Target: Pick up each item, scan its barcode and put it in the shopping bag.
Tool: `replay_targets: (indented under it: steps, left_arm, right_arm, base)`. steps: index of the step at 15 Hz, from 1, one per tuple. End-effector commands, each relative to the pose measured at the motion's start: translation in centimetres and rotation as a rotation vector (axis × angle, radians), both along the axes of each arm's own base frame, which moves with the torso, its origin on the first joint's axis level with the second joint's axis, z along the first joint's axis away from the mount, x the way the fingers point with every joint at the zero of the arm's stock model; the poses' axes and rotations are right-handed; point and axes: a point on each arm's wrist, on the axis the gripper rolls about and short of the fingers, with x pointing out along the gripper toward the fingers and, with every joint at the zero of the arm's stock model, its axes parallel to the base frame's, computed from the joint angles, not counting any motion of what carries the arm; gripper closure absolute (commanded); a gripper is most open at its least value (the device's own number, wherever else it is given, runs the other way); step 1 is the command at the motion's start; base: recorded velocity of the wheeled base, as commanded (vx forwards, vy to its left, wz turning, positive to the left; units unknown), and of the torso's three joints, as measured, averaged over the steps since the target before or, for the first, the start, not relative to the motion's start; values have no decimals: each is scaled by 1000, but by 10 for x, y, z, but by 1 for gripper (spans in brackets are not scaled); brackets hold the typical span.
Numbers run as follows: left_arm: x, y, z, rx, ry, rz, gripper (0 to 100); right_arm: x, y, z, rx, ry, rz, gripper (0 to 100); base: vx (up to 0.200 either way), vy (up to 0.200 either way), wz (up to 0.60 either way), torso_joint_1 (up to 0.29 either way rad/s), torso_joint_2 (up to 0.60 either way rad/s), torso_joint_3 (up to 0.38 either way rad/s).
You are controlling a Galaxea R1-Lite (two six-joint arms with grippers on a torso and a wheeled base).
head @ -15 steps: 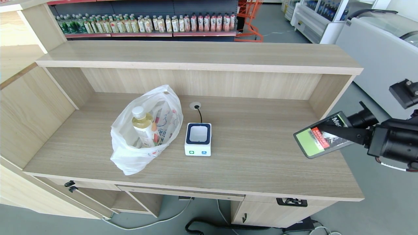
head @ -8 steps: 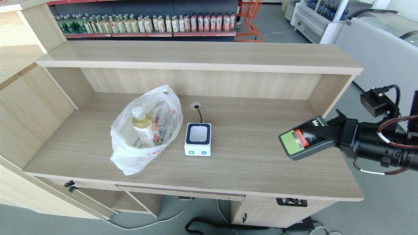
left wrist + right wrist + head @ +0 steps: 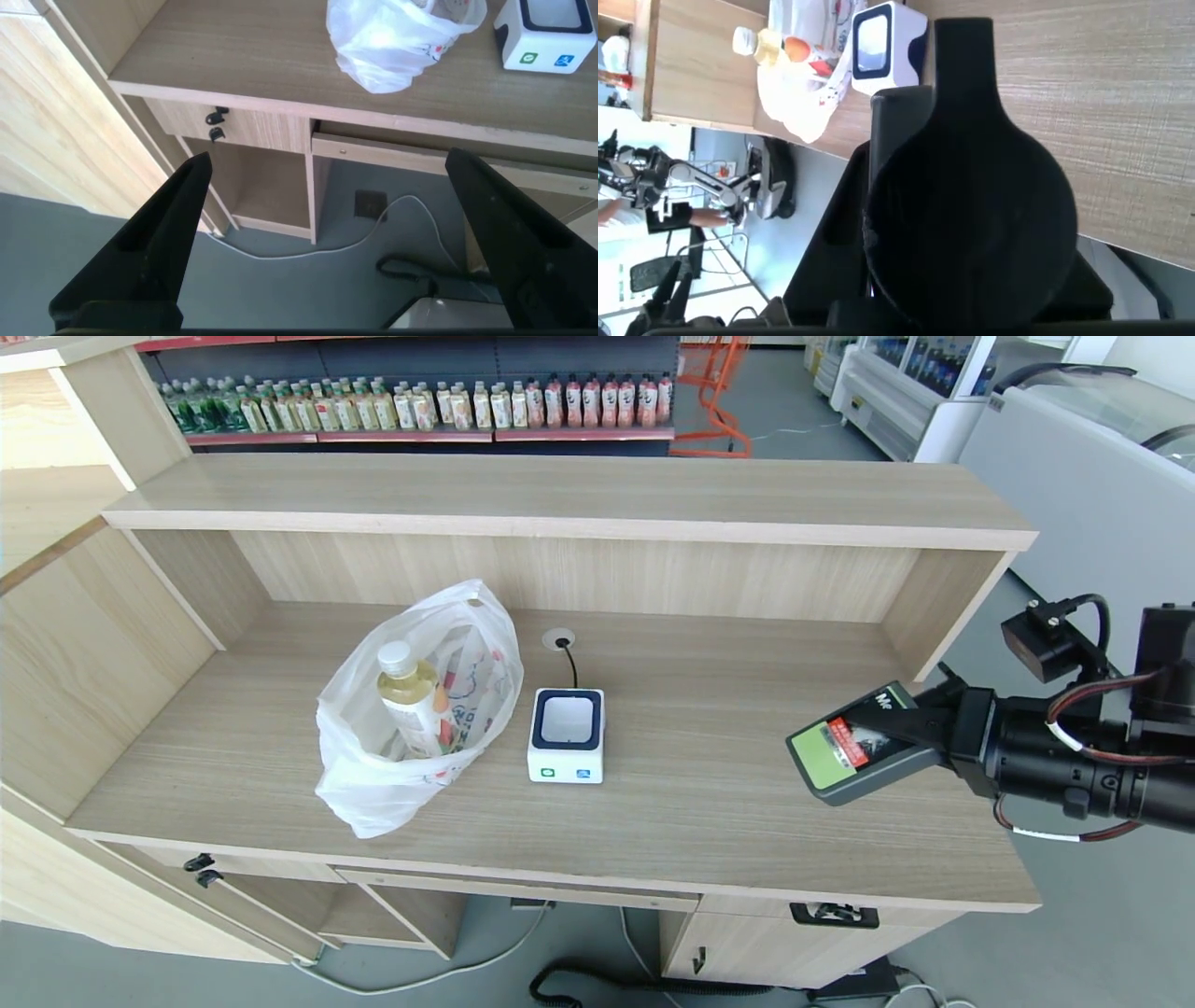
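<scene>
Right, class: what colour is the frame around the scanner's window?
Dark blue, on the white scanner, clearest in the head view.

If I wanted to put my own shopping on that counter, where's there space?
The widest bare stretch of counter lies between the scanner and the right end, though the right gripper holds a box over that end. A smaller patch lies left of the shopping bag, by the side wall. Bag and scanner crowd the middle.

A shop: checkout counter (image 3: 709,784) (stocked drink shelves (image 3: 420,406) behind).

Left hand (image 3: 329,161) spread wide; shopping bag (image 3: 392,47) beside scanner (image 3: 547,42).
</scene>
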Motion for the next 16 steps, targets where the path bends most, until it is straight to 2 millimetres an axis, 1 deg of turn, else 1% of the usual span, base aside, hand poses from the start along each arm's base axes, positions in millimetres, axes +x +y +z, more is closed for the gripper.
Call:
replay_targets:
  steps: [1, 10, 15, 16]
  left_arm:
    - [0, 0, 0, 1, 0, 1, 0]
    - [0, 0, 0, 0, 0, 1, 0]
    - [0, 0, 0, 1, 0, 1, 0]
    - [0, 0, 0, 1, 0, 1, 0]
  right_arm:
    - [1, 1, 0, 1, 1, 4, 100]
    - [1, 0, 1, -3, -9, 0, 100]
    - [-2, -1, 2, -2, -14, 0, 100]
    - [-2, -1, 3, -4, -17, 1, 100]
  base:
    - [0, 200, 0, -2, 2, 12]
    - [0, 200, 0, 5, 4, 1]
    - [0, 0, 0, 0, 0, 0]
    - [200, 0, 0, 2, 2, 2]
